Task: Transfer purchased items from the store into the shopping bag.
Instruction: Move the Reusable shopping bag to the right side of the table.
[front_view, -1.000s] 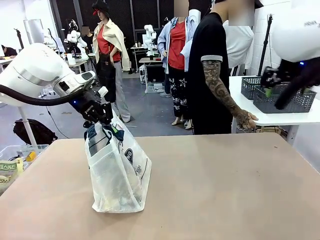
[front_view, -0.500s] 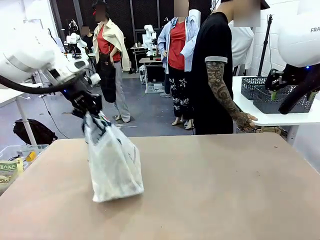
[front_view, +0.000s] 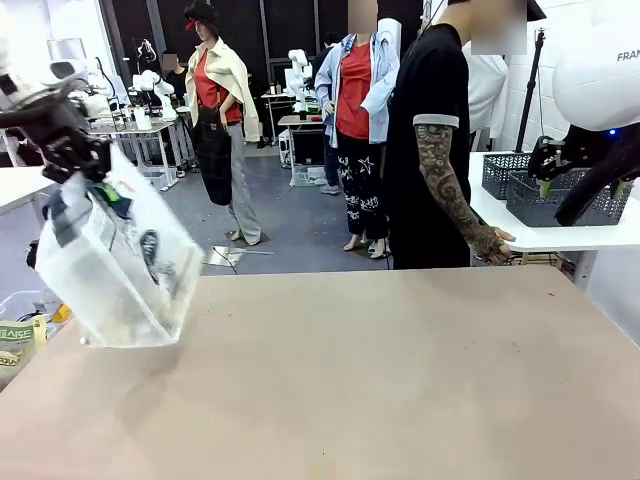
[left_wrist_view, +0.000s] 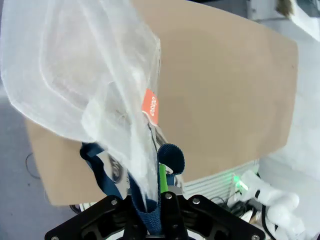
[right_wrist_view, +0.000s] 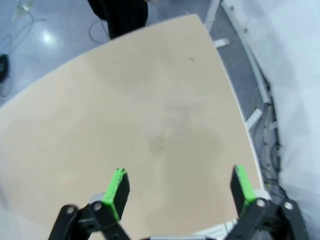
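The translucent white shopping bag (front_view: 120, 265) with dark blue handles hangs tilted in the air over the table's left edge. My left gripper (front_view: 85, 165) is shut on its handles. In the left wrist view the gripper (left_wrist_view: 155, 200) pinches the blue handle strap (left_wrist_view: 171, 159), and the bag (left_wrist_view: 85, 75) billows out with an orange tag on it. At the far right my right gripper (front_view: 582, 185) stands open in front of the store, a dark grey basket (front_view: 592, 210). The right wrist view shows that gripper (right_wrist_view: 180, 187) with nothing between its fingers, above the tan table (right_wrist_view: 125, 115). The purchased items cannot be made out.
A person in black stands at the far side, one hand (front_view: 495, 240) resting on the white side table (front_view: 560, 238). A second dark basket (front_view: 500, 172) stands behind the store. A clear bin (front_view: 20, 335) of packets sits low at the left. The tan table (front_view: 400, 370) spreads ahead.
My left gripper has lifted the bag off the table and swung it up and to the left, where it now hangs tilted. The right arm has hardly moved.
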